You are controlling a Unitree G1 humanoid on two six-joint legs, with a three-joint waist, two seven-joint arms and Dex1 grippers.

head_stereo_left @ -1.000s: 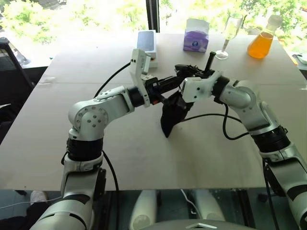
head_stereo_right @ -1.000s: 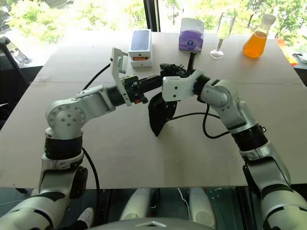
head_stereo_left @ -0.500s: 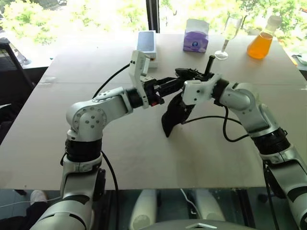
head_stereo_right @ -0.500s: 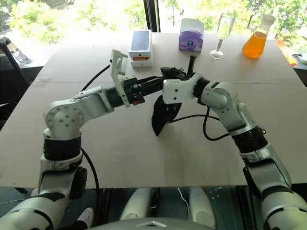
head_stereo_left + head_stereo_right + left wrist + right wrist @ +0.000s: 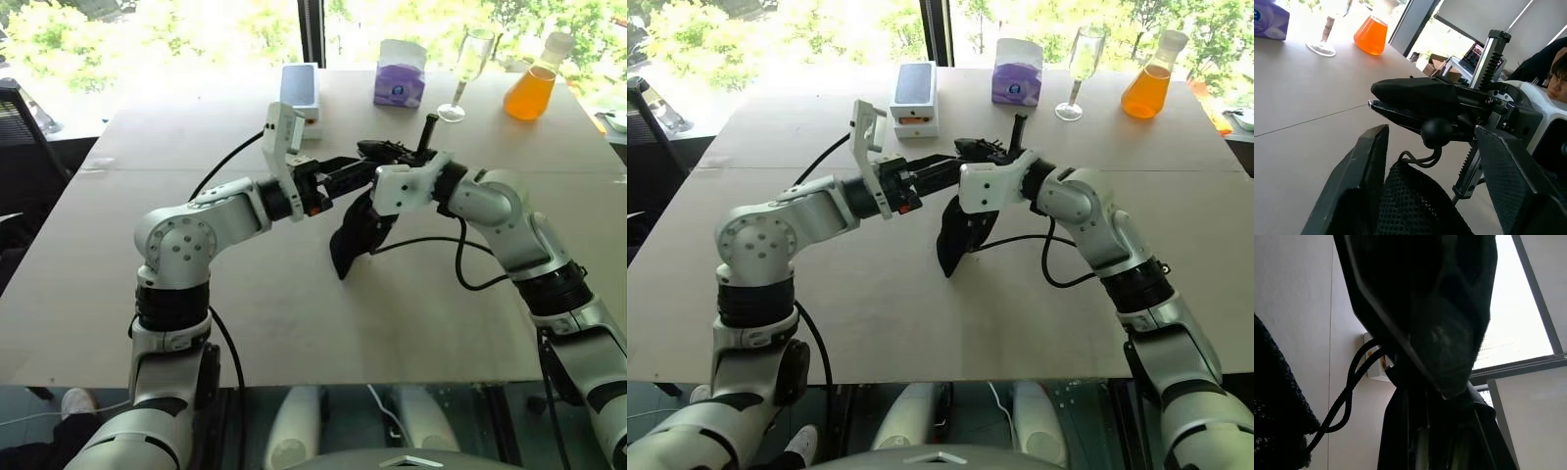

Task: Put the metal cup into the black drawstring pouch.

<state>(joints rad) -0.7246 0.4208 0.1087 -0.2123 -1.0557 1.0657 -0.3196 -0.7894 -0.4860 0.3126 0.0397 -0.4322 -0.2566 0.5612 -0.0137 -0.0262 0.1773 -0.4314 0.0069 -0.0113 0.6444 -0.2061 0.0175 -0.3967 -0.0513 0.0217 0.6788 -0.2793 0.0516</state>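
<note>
Black drawstring pouch (image 5: 355, 238) hanging from clamped right end effector (image 5: 377, 150); left end effector (image 5: 1435, 181) parted, empty.

From the head, we look forward and down over the table (image 5: 294, 313) — both eyes share it. Our wrist cameras sit close, facing the black drawstring pouch (image 5: 1415, 205).

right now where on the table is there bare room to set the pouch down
Bare table on the near side, between the hanging pouch and the front edge. The far edge is crowded: white box, tissue box, stemmed glass, orange flask.
</note>
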